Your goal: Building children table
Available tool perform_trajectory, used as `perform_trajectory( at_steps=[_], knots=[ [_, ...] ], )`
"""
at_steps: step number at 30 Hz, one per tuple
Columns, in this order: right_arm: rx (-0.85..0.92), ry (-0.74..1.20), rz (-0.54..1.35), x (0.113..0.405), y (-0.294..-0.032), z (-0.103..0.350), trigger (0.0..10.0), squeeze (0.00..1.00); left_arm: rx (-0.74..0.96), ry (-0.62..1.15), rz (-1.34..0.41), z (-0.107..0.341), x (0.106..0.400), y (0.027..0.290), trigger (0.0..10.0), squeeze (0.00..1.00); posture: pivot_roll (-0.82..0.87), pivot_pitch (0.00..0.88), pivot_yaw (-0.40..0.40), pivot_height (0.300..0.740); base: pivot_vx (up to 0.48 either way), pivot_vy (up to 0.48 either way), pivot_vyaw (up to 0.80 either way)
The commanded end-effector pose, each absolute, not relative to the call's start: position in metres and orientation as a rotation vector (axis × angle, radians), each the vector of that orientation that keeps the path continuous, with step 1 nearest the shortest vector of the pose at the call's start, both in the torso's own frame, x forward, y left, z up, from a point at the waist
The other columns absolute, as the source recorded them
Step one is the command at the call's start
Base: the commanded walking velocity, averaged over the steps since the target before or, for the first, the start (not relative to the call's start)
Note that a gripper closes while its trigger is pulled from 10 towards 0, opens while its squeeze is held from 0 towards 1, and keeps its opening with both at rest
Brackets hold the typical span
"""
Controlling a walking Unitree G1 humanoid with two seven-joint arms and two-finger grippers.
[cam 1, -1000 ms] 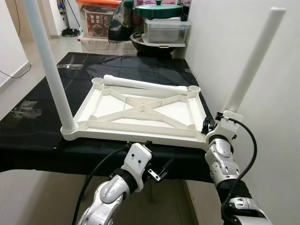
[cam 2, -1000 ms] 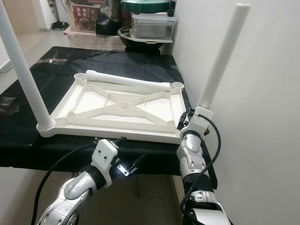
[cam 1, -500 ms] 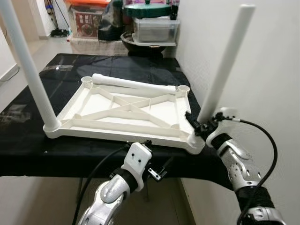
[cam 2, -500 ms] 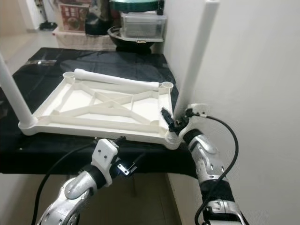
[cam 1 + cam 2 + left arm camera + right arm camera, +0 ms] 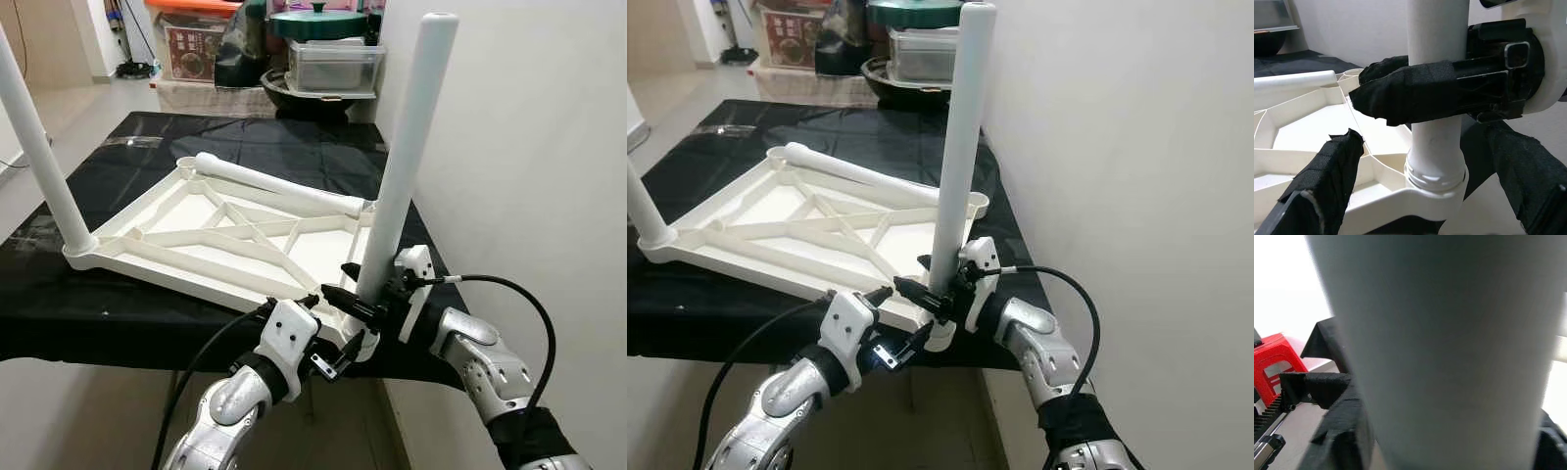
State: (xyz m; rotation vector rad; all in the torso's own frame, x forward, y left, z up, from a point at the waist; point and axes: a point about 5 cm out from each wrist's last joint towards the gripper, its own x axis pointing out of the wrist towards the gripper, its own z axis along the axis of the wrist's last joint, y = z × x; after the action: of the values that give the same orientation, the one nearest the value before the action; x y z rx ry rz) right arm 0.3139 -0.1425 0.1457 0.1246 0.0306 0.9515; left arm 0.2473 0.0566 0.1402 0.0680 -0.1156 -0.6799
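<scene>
Right pincer (image 5: 355, 294) clamped around upright leg (image 5: 402, 157).

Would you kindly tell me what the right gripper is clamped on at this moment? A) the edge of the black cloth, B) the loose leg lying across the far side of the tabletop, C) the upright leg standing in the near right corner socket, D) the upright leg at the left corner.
C: the right gripper has its jaws closed around the upright white leg just above the tabletop's near right corner socket.

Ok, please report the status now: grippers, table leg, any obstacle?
Right gripper clamped on upright leg in corner socket. Left gripper open below. Wall close.
</scene>
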Motion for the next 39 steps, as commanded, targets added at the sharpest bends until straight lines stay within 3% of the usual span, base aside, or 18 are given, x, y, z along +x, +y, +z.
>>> perform_trajectory(
  at_steps=[1, 7, 12, 15, 21, 28, 29, 30, 31, 34, 35, 39],
  knots=[
    [0.114, 0.041, 0.982, 0.312, -0.134, 0.144, 0.0, 0.0, 0.068, -0.104, -0.683, 0.138, 0.248, 0.056, 10.0, 0.0, 0.17, 0.0, -0.098, 0.74, 0.0, 0.0, 0.0],
    [0.087, 0.071, 0.387, 0.354, -0.164, 0.138, 0.0, 0.0, 0.069, -0.103, -0.685, 0.138, 0.248, 0.056, 10.0, 0.0, 0.17, 0.0, -0.098, 0.74, 0.0, 0.0, 0.0],
    [0.156, 0.079, 0.167, 0.361, -0.181, 0.137, 0.0, 0.0, 0.068, -0.102, -0.686, 0.138, 0.248, 0.056, 10.0, 0.0, 0.17, 0.0, -0.095, 0.74, 0.0, 0.0, 0.0],
    [0.247, 0.094, -0.215, 0.36, -0.208, 0.13, 0.0, 0.0, 0.068, -0.101, -0.686, 0.137, 0.247, 0.055, 10.0, 0.0, 0.17, 0.0, -0.096, 0.74, 0.0, 0.0, 0.0],
    [0.244, 0.092, -0.462, 0.351, -0.214, 0.123, 0.0, 0.0, 0.068, -0.101, -0.686, 0.137, 0.247, 0.055, 10.0, 0.0, 0.17, 0.0, -0.098, 0.74, 0.0, 0.0, 0.0],
    [0.237, 0.096, -0.504, 0.351, -0.201, 0.119, 0.0, 0.0, 0.067, -0.101, -0.686, 0.138, 0.248, 0.055, 10.0, 0.0, 0.17, 0.0, -0.099, 0.74, 0.0, 0.0, 0.0],
    [0.245, 0.086, -0.469, 0.353, -0.195, 0.12, 10.0, 0.0, 0.067, -0.102, -0.686, 0.138, 0.248, 0.055, 10.0, 0.0, 0.17, 0.0, -0.099, 0.74, 0.0, 0.0, 0.0],
    [0.245, 0.086, -0.469, 0.353, -0.195, 0.12, 10.0, 0.0, 0.067, -0.102, -0.686, 0.138, 0.248, 0.055, 10.0, 0.0, 0.17, 0.0, -0.099, 0.74, 0.0, 0.0, 0.0],
    [0.256, 0.06, -0.419, 0.355, -0.19, 0.123, 10.0, 1.0, 0.067, -0.101, -0.686, 0.138, 0.248, 0.054, 10.0, 0.0, 0.17, 0.0, -0.099, 0.74, 0.0, 0.0, 0.0],
    [0.254, 0.034, -0.399, 0.357, -0.188, 0.126, 10.0, 1.0, 0.067, -0.101, -0.686, 0.137, 0.248, 0.054, 10.0, 0.0, 0.17, 0.0, -0.099, 0.74, 0.0, 0.0, 0.0],
    [0.27, 0.005, -0.363, 0.359, -0.187, 0.131, 10.0, 0.0, 0.067, -0.101, -0.686, 0.137, 0.248, 0.054, 10.0, 0.0, 0.17, 0.0, -0.099, 0.74, 0.0, 0.0, 0.0],
    [0.31, -0.053, -0.217, 0.363, -0.187, 0.141, 10.0, 0.0, 0.066, -0.101, -0.686, 0.137, 0.247, 0.054, 10.0, 0.0, 0.17, 0.0, -0.099, 0.74, 0.0, 0.0, 0.0]
  ],
)
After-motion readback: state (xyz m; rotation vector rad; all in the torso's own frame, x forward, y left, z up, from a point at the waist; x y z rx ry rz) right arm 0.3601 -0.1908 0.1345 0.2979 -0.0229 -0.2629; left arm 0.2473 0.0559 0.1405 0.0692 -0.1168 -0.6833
